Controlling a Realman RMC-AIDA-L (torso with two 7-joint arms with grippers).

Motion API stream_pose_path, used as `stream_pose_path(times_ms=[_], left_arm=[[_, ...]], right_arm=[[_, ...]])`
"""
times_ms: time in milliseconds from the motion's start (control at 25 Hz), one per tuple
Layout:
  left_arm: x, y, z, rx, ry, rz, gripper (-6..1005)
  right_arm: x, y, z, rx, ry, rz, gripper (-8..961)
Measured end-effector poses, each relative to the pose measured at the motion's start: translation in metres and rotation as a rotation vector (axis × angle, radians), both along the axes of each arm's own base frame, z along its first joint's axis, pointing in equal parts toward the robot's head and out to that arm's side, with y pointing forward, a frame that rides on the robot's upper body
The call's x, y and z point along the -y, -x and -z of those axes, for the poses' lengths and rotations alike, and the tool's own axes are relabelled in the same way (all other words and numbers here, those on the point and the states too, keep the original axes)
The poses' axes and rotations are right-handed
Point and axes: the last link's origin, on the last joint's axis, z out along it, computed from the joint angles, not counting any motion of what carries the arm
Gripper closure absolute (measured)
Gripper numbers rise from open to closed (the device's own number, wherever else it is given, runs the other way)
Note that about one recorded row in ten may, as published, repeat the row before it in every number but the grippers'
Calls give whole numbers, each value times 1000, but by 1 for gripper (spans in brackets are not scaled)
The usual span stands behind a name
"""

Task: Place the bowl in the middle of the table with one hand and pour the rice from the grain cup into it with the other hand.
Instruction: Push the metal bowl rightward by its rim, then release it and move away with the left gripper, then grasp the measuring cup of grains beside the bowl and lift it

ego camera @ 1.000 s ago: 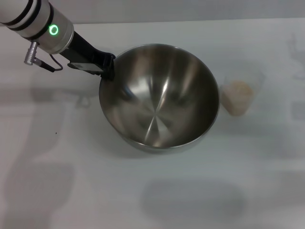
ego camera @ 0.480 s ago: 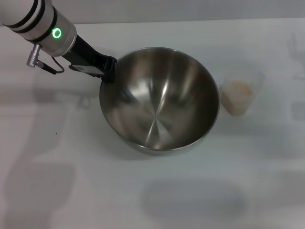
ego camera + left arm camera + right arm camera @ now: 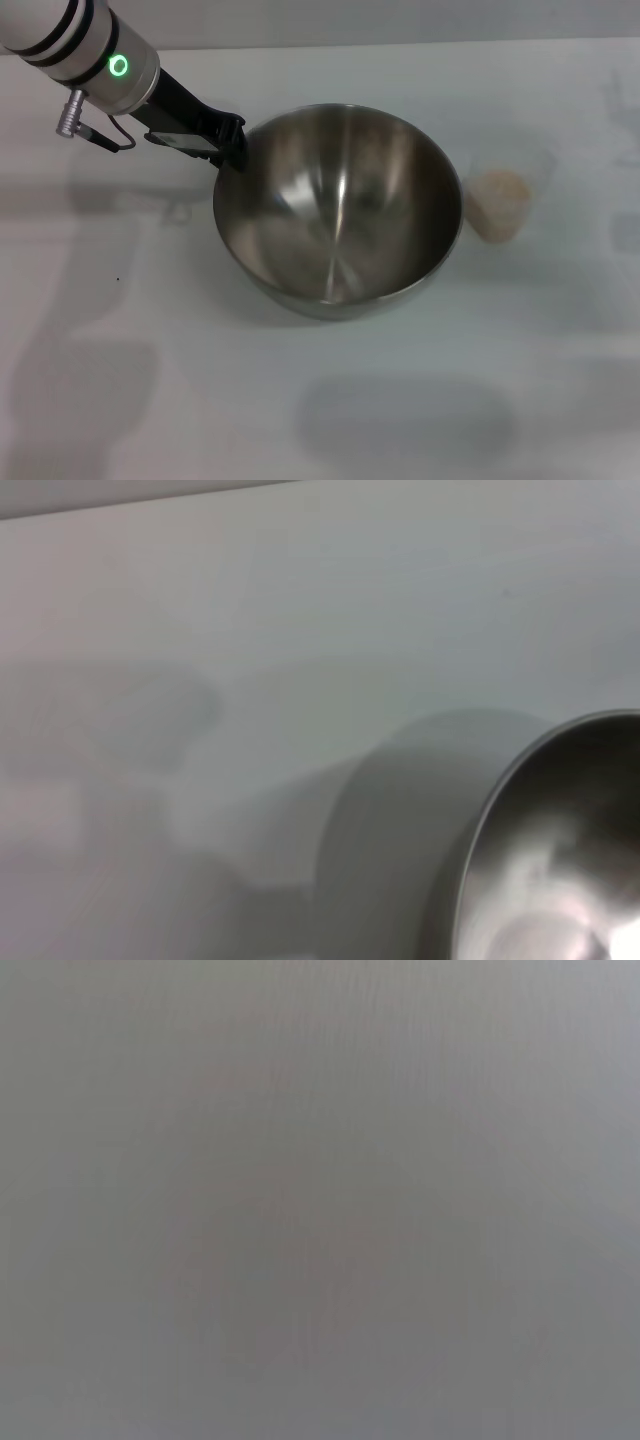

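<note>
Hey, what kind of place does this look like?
Probably a robot test bench staged as a kitchen task: a bare white table, a steel bowl held at its rim by the left pincer, a grain cup of rice.

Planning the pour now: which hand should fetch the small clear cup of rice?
The right, probably. The left hand is at the big steel bowl's rim on the robot's left, and the small clear plastic cup stands past the bowl's right side.
</note>
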Motion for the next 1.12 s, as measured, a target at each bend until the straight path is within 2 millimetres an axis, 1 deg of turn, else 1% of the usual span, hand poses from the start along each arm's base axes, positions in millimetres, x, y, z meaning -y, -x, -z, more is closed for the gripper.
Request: stream_pose_path(times_ms=[80,200,400,440,480,520,640,680,720,760,840,880,920,960,1000,1040,1080,1120], left_arm=[[0,0,0,0,-3,1,942],[-1,1,-1,2,-10,2,847],[-4,0,-5,6,-36,12,740],[-5,0,-7,7,-49,16,718],[-7,-1,-12,10,-68,27,717],[-9,-4,-21,21,-108,47,716],[-13,-8,-37,41,-195,90,712],[-17,-9,-52,47,-314,152,712],[-17,-9,-52,47,-314,152,713],[-18,-6,-57,44,-367,178,713],[-21,-1,-68,25,-500,257,714],[-22,9,-78,0,-639,331,715],[-22,9,-78,0,-639,331,715],[-18,22,-89,-25,-771,396,716],[-18,22,-89,-25,-771,396,716],[-15,28,-94,-34,-847,435,717],[-8,36,-102,-45,-990,511,717],[-8,36,-102,-45,-990,511,718]], right_arm=[[0,0,0,0,0,0,290],[0,0,0,0,0,-1,290],[0,1,0,1,1,-2,290],[0,1,0,1,0,-3,290],[0,1,0,1,-1,-4,290],[0,1,0,1,-1,-4,290],[0,1,0,1,-2,-5,290],[0,1,0,1,-2,-5,290],[0,1,0,1,-2,-5,290],[0,1,0,1,-2,-5,290],[0,1,0,4,-3,-3,290],[0,0,0,8,-3,0,290],[0,0,0,8,-3,0,290],[0,0,0,9,-3,1,290],[0,0,0,10,-3,2,290],[0,0,0,10,-3,2,290],[1,0,0,10,-3,2,290],[1,0,0,10,-3,2,290]])
